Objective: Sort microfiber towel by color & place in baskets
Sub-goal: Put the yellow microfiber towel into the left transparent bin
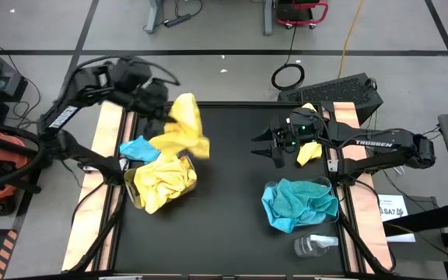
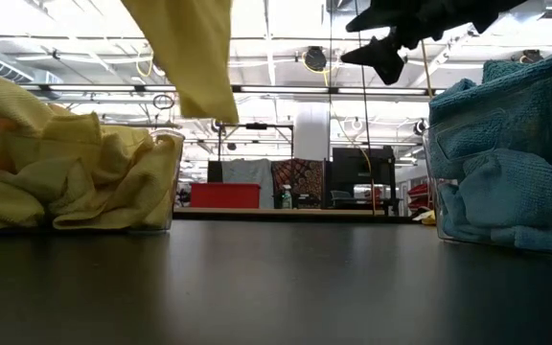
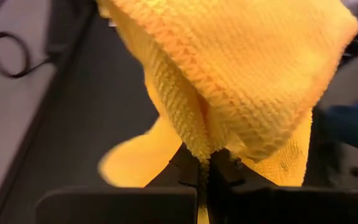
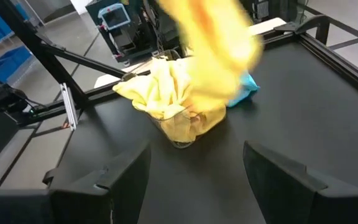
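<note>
fuzzy cloth towel (image 3: 241, 81); smooth matt table (image 1: 232, 225).

We see a yellow towel (image 1: 185, 128) hanging midair; left basket (image 1: 134, 190) heaped with yellow, right basket (image 1: 329, 187) with blue, blue towel (image 1: 140, 148) loose beside left basket.

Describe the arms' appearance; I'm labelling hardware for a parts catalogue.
Both arms are dark, jointed, with black cables looping beside them. The right arm bears white TROSSEN lettering, and a green light glows near the right gripper. The left gripper has two flat black fingers.
</note>
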You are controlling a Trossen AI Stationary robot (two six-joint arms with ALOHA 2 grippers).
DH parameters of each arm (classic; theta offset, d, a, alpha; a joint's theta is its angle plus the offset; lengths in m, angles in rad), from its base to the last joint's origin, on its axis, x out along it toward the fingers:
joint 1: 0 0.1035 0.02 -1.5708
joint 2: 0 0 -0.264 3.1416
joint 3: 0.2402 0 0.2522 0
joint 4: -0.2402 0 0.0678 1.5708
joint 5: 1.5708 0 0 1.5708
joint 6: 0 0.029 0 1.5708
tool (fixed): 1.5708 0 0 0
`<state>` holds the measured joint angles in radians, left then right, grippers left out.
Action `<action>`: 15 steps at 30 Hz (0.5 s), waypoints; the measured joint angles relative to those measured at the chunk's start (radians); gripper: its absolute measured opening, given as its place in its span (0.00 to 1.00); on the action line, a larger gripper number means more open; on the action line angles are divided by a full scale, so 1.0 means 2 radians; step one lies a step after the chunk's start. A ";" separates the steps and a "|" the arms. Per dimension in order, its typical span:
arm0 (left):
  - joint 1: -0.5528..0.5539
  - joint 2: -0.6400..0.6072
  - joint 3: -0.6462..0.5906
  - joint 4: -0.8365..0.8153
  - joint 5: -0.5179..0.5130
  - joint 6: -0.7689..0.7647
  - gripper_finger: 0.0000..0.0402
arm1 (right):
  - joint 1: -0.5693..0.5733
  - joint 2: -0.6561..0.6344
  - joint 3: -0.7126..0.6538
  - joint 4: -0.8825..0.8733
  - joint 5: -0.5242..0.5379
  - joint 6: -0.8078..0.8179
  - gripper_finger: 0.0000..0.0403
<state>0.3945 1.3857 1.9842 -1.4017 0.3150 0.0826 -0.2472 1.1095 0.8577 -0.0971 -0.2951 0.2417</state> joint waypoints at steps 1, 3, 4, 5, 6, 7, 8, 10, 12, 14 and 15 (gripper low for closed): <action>-0.005 -0.009 0.000 -0.005 0.012 0.000 0.01 | -0.001 0.000 0.000 -0.003 0.000 -0.003 0.62; -0.013 -0.026 0.000 -0.013 0.037 0.000 0.01 | -0.004 0.000 0.000 -0.009 0.000 -0.012 0.62; -0.017 -0.035 0.000 -0.016 0.049 -0.005 0.01 | -0.006 0.000 0.000 -0.012 0.000 -0.016 0.62; -0.020 -0.044 0.000 -0.018 0.058 -0.013 0.01 | -0.007 0.000 0.000 -0.014 0.000 -0.020 0.62; -0.023 -0.054 0.000 -0.020 0.068 -0.019 0.01 | -0.008 0.000 0.000 -0.016 0.000 -0.022 0.62; -0.024 -0.061 0.000 -0.025 0.079 -0.024 0.01 | -0.008 0.000 0.000 -0.017 0.000 -0.022 0.62; -0.025 -0.070 0.000 -0.031 0.087 -0.027 0.01 | -0.008 0.000 0.000 -0.018 0.001 -0.022 0.62; -0.027 -0.087 0.000 -0.043 0.094 -0.038 0.01 | -0.008 0.000 0.000 -0.019 0.000 -0.021 0.62; -0.028 -0.099 0.000 -0.057 0.093 -0.052 0.01 | -0.008 0.000 0.000 -0.020 0.000 -0.016 0.62; -0.028 -0.108 0.000 -0.070 0.092 -0.064 0.01 | -0.008 0.000 0.000 -0.023 0.000 -0.012 0.62; -0.028 -0.111 0.000 -0.077 0.091 -0.065 0.01 | -0.008 0.000 0.000 -0.024 0.000 -0.012 0.62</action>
<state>0.3382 1.1638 1.9849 -1.5560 0.4969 -0.0480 -0.2630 1.1091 0.8577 -0.1452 -0.2951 0.2173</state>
